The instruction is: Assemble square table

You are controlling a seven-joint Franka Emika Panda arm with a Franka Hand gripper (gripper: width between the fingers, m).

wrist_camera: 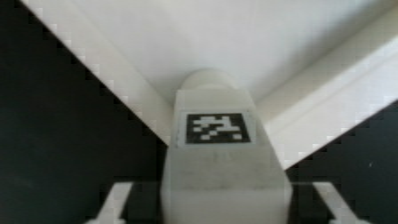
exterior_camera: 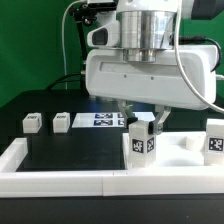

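My gripper (exterior_camera: pixel 141 120) is shut on a white leg block (exterior_camera: pixel 140 141) that stands upright, tags facing outward, near the front wall. In the wrist view the leg block (wrist_camera: pixel 219 128) fills the middle with one tag showing, and my gripper (wrist_camera: pixel 226 202) has a finger (wrist_camera: pixel 121 203) on either side of it. Beneath and beyond the leg lies the white square slab (wrist_camera: pixel 178 40), partly seen in the exterior view (exterior_camera: pixel 183 152) towards the right. Two more small leg blocks (exterior_camera: pixel 32 123) (exterior_camera: pixel 62 121) sit on the black mat at the exterior view's left. Another leg block (exterior_camera: pixel 214 141) stands at the right edge.
The long white border wall (exterior_camera: pixel 100 181) runs along the front and up the exterior view's left side. The marker board (exterior_camera: pixel 104 120) lies flat behind the held leg. My arm's large white body (exterior_camera: pixel 150 70) hides the area behind it.
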